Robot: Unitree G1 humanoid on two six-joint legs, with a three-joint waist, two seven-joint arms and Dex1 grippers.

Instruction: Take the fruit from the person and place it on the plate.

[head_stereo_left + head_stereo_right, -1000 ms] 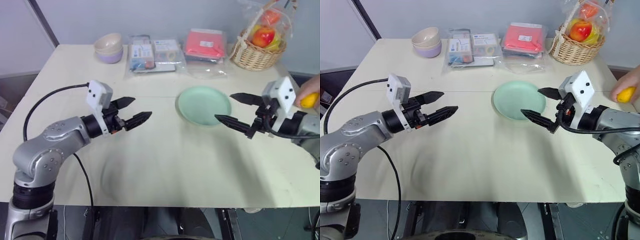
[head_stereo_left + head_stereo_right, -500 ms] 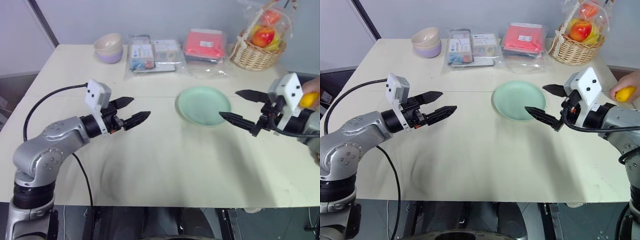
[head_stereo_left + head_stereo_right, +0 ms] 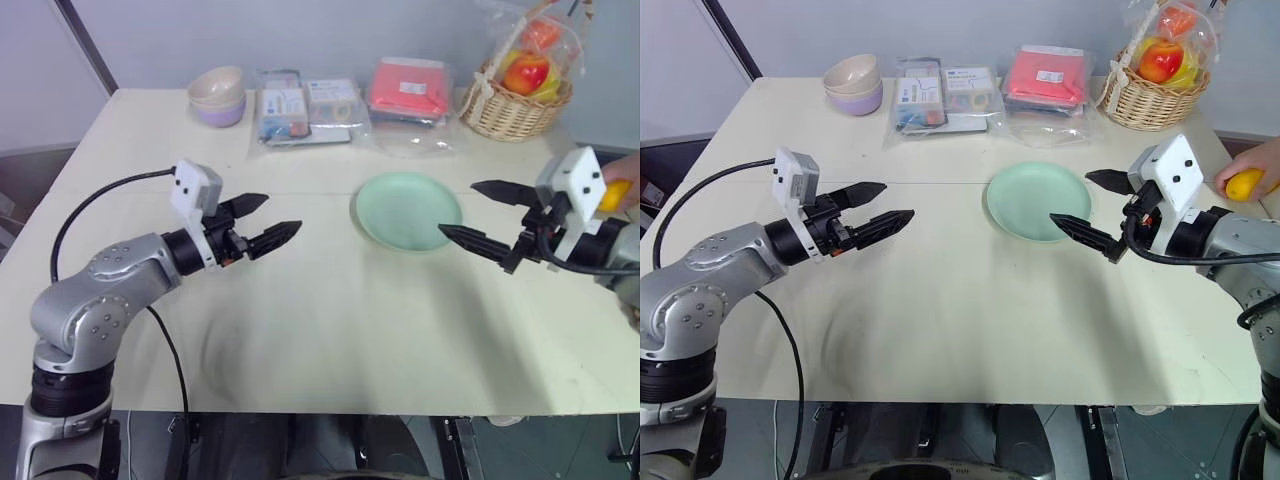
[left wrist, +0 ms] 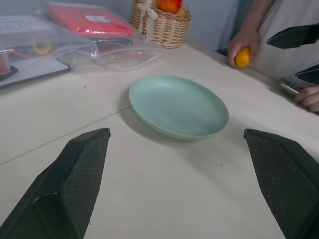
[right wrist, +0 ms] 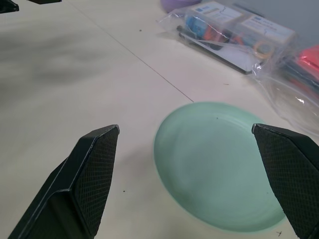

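1. Presently the mango-like fruit (image 3: 1245, 185) sits in the person's hand (image 3: 1252, 165) at the table's (image 3: 970, 330) right edge, just behind the right arm's wrist camera and well apart from the plate.
2. Empty and pale mint-green, the plate (image 3: 1038, 201) lies flat on the table between the two arms, nearer the right one.
3. Spread wide with nothing between its black fingers, the right gripper (image 3: 1099, 209) hangs just beside the plate's right rim, pointing toward the left arm.
4. Equally wide and empty, the left gripper (image 3: 874, 210) hovers above bare tabletop, aimed at the plate.
5. Along the far edge stand stacked bowls (image 3: 854, 83), plastic-wrapped packets (image 3: 945, 98), a red packet (image 3: 1050, 77) and a wicker basket of fruit (image 3: 1152, 78).
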